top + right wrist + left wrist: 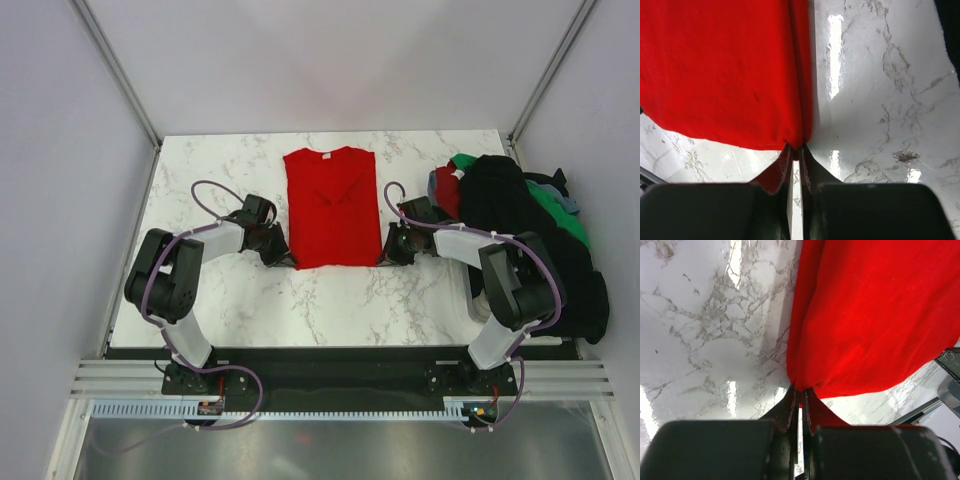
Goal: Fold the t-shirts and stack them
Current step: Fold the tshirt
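Pinching near corners of the red t-shirt (332, 205) — jaws' tips seemingly hidden.

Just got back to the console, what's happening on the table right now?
Both arms are on the red t-shirt, which lies flat on the marble table and looks like a long rectangle with no sleeves sticking out. The left gripper is pinched shut on its near left corner, and the right gripper on its near right corner. The pile of other shirts sits unfolded at the table's right edge.
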